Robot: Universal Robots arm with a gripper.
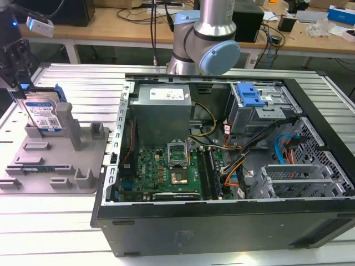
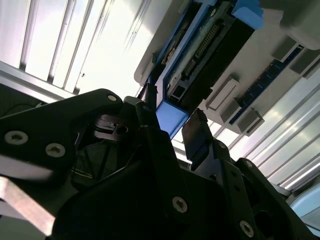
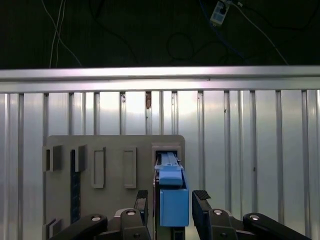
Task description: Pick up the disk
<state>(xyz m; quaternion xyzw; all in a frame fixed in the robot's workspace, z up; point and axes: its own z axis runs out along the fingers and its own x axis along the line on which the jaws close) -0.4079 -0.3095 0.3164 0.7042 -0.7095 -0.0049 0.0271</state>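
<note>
The disk (image 1: 42, 114) is a silver drive with a white-and-blue label and blue rails. It stands on edge in a slot of the grey fixture tray (image 1: 55, 160) at the exterior view's left. My gripper (image 1: 18, 83) hangs right over its top edge. In both wrist views the disk's blue rail (image 3: 174, 200) (image 2: 172, 118) sits between the two black fingers (image 3: 142, 201), with a narrow gap on each side. The gripper (image 3: 172, 201) (image 2: 172, 126) is open and straddles the disk.
An open computer case (image 1: 222, 166) with motherboard, cables and a blue-latched drive cage (image 1: 249, 97) fills the middle and right of the ribbed metal table (image 1: 83, 83). Upright grey posts (image 1: 65, 119) of the tray stand close beside the disk. Desks with clutter run along the back.
</note>
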